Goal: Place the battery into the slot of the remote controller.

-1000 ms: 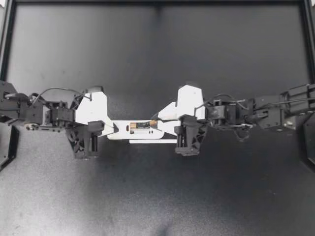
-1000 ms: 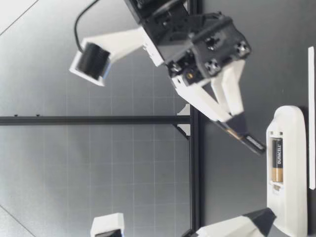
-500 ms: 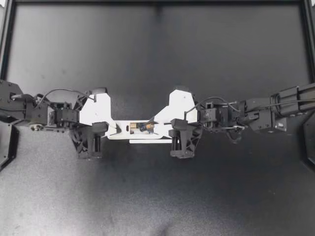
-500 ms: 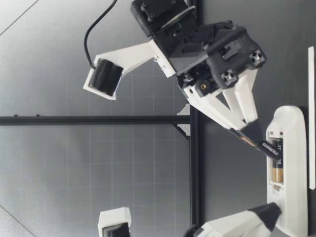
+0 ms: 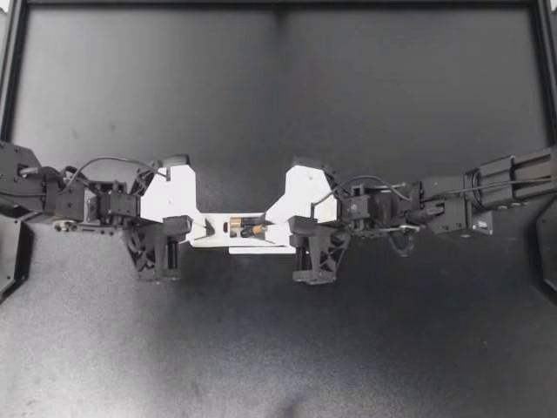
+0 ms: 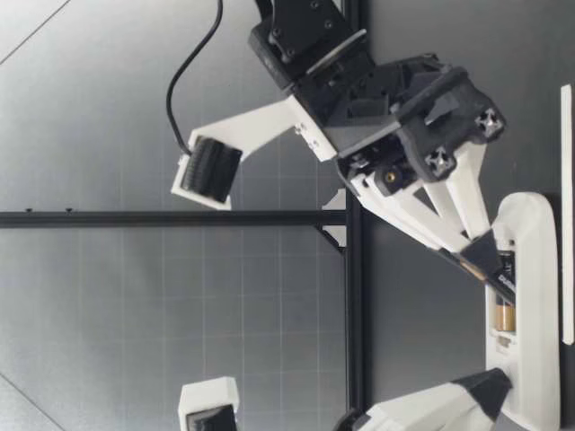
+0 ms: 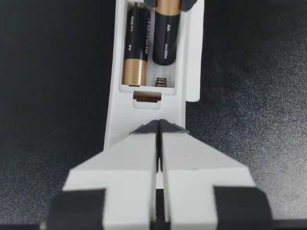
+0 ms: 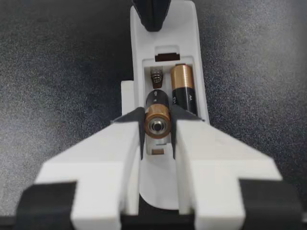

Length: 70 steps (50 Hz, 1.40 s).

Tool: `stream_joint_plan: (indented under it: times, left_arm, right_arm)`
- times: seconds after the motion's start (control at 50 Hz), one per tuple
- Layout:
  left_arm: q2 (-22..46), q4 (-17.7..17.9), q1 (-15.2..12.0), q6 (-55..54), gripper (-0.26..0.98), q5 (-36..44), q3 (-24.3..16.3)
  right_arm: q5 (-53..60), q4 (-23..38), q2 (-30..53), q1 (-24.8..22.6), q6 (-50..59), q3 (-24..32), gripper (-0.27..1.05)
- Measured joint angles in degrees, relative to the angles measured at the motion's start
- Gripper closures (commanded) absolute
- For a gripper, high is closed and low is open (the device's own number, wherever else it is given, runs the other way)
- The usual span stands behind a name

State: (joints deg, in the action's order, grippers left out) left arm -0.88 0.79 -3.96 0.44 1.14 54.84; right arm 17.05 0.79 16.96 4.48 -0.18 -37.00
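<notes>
Two batteries show in the open remote controller [image 5: 219, 240]. The seated battery [image 8: 182, 88] lies flat. The tilted battery [image 8: 157, 125] dips its left end in beside it, by the spring [image 7: 162, 82], with its right end pinched in the right gripper [image 5: 265, 225]. The left gripper [image 5: 202, 229], fingers almost together on nothing, rests on the remote's left end.

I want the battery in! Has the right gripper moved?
Yes. My right gripper, with the battery, slid farther over the remote and sank toward it.
</notes>
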Motion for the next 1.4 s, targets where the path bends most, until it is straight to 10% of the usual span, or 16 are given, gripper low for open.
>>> stream_joint_plan:
  times: [0.96,1.4]
  left_arm:
    - [-0.09,0.00,0.00,-0.44,0.91,-0.09,0.00]
    - [-0.26,0.00,0.00,-0.26,0.91,-0.44,0.26]
  right_arm:
    - [-9.67,-4.04,-4.57,-0.18,7.21,2.02,0.31]
    - [-7.12,-10.72,-10.37,-0.26,53.88,-3.78,0.86]
